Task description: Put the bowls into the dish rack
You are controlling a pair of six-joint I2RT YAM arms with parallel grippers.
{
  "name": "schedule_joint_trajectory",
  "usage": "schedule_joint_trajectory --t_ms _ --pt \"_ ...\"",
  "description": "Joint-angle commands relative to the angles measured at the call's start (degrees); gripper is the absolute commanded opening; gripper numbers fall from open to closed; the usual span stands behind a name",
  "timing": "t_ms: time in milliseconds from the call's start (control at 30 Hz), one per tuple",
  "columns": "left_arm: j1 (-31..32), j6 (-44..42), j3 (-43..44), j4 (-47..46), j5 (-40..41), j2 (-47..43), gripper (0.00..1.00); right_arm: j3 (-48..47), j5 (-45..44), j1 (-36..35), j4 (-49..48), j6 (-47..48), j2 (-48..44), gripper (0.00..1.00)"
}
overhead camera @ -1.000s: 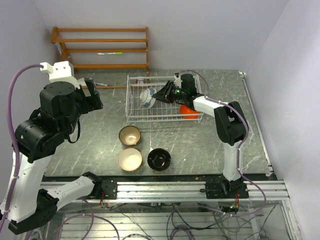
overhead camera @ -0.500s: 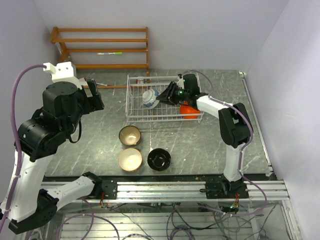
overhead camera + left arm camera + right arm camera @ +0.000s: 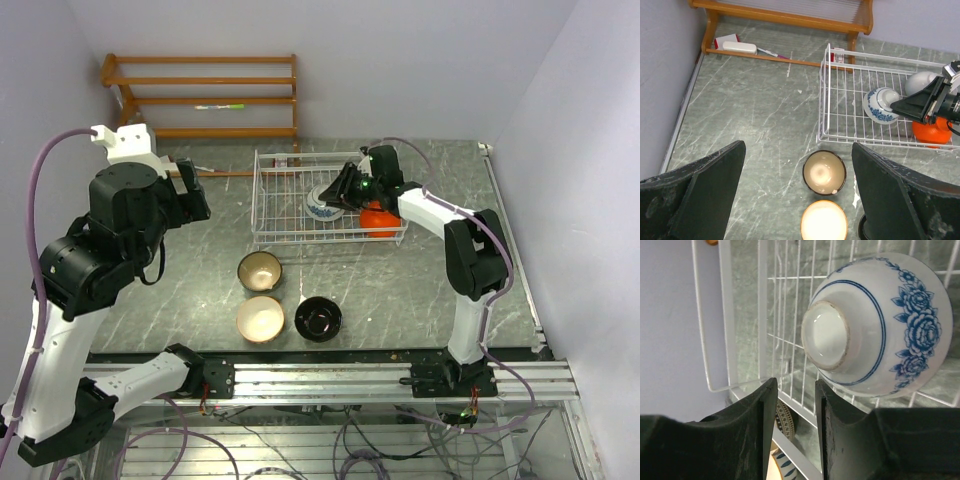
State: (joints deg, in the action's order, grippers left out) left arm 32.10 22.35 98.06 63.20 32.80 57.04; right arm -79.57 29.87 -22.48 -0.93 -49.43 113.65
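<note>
1. 3 bowls are in the dish rack (image 3: 257,200), from its middle to its right end: the blue-and-white bowl (image 3: 880,330), the white bowl (image 3: 920,82) and the orange-red bowl (image 3: 380,220).
2. 3 more stand upright on the table in front of the rack: the brown bowl (image 3: 824,172), the cream-beige bowl (image 3: 824,220) and the black bowl (image 3: 318,318).
3. Over the rack, the right gripper (image 3: 795,385) has its fingers narrowly apart, with only rack wire between them. The blue-and-white bowl lies upside down, slightly tilted, just beyond the right finger, ungripped, foot ring toward the wrist camera.
4. High over the table's left rear, the left gripper (image 3: 797,147) has its fingers spread wide and empty.
5. The brown bowl lies straight ahead of the left fingers, right of centre between them and left of the table's middle, so the left arm looks better placed. A round bowl has no long axis, so a rim pinch probably suits.
</note>
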Motion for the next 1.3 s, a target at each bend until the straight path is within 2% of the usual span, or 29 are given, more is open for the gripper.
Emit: schedule_joint_trajectory --t_ms 0,300,567,867,1267 --pt "0.32 -0.02 -0.33 -1.94 -0.69 -0.41 0.99 -3.75 -4.75 0.33 7.60 4.83 -2.80 0.36" --pt "0.33 -0.33 -0.93 -2.54 -0.86 -0.54 0.99 -15.68 -15.95 -1.74 28.39 15.88 -2.07 0.36" --pt "0.31 -0.63 -0.94 -2.91 -0.81 -0.60 0.99 -27.72 -32.38 -10.45 42.25 23.48 3.84 0.42" --pt "0.33 -0.81 -0.16 -1.00 0.58 -1.18 0.99 -31.41 -41.10 -14.06 46.57 23.91 7.20 0.49" --pt "0.33 -1.74 -1.35 -1.21 1.18 -1.32 0.99 -33.38 -43.50 -14.09 43.39 23.83 10.28 0.51"
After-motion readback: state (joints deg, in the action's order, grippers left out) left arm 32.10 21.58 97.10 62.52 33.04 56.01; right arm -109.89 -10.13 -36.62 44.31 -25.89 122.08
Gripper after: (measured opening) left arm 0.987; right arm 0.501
